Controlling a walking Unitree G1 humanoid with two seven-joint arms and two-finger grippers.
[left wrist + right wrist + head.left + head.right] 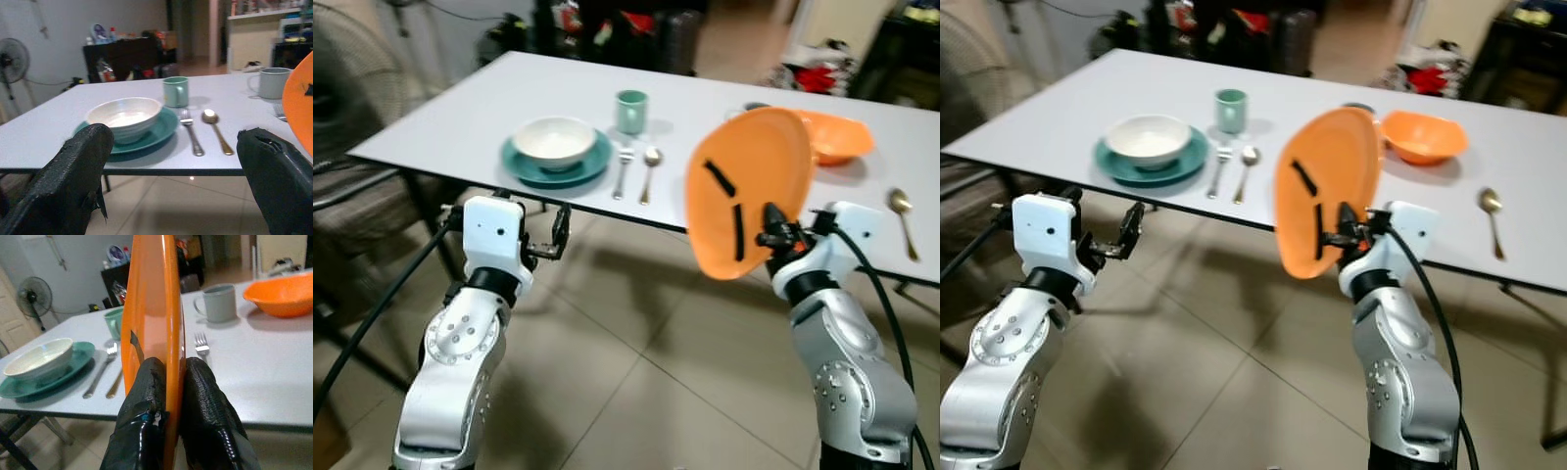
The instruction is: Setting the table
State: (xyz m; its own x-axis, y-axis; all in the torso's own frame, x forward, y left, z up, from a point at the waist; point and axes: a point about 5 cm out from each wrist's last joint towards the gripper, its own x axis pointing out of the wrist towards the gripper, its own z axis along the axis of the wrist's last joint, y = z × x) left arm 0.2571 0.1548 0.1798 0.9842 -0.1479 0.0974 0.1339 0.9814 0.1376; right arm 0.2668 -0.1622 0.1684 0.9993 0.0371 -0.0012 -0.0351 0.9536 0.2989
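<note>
Round orange plastic plate (749, 191), held on edge in the air just short of the near border of the white tabletop (460, 117), between the finished left setting and the orange bowl (832, 135) on the right. Probably light, stiff and fairly slick; unlikely to shatter, yet liable to swivel or slide out of a narrow rim pinch. Best gripped at the rim, as now, and tipped flat before release.

Pinched at its lower edge by the right end effector (168, 396), one black finger on each face, pressed tight against the plastic. Right forearm raised steeply from below, wrist cocked toward the tabletop edge.

Left end effector (558, 235) spread wide and empty, hovering low before the tabletop edge, aimed at the white bowl (124, 117) on the teal plate (164, 128).

Alongside that plate, a fork (190, 132) and a spoon (217, 132), with a green mug (176, 91) behind. Further right, a grey mug (218, 302), a second fork (201, 342) and, near the far right edge, another spoon (903, 217).
</note>
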